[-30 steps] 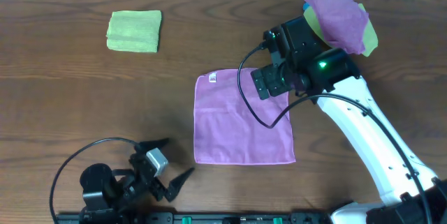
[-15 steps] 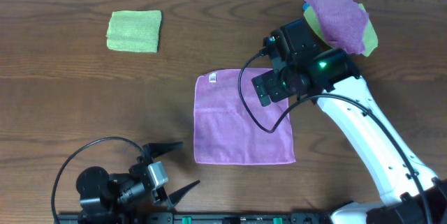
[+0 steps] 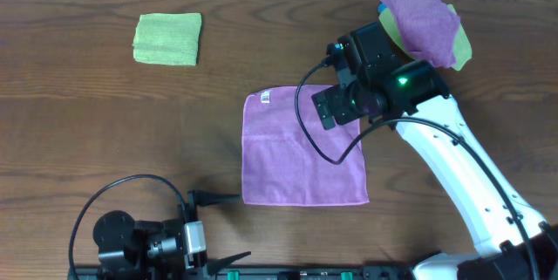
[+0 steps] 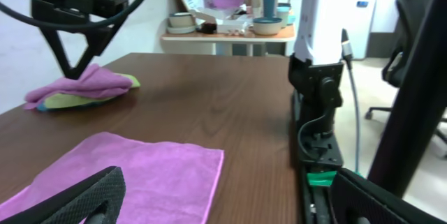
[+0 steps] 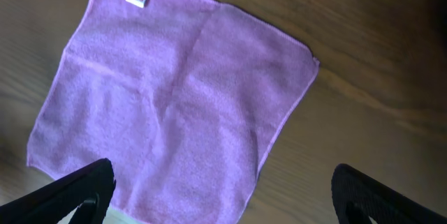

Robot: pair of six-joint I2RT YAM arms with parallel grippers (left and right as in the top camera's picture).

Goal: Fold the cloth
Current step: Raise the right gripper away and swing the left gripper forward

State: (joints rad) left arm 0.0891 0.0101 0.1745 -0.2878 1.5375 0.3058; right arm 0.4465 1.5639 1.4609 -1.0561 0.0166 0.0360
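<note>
Over the flat cloth, the right claw hangs wide open; the left claw is open too. A bad pinch could slide off the thin edge.

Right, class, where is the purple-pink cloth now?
Overhead view: the cloth lies flat mid-table, its upper right corner under the right arm, the green cloth away to its upper left.

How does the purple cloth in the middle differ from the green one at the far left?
The purple cloth lies spread flat; the green cloth is folded. The purple cloth covers more table than the green cloth. The purple cloth shows a white tag at one corner; the green cloth shows none. Both rest on the table.
</note>
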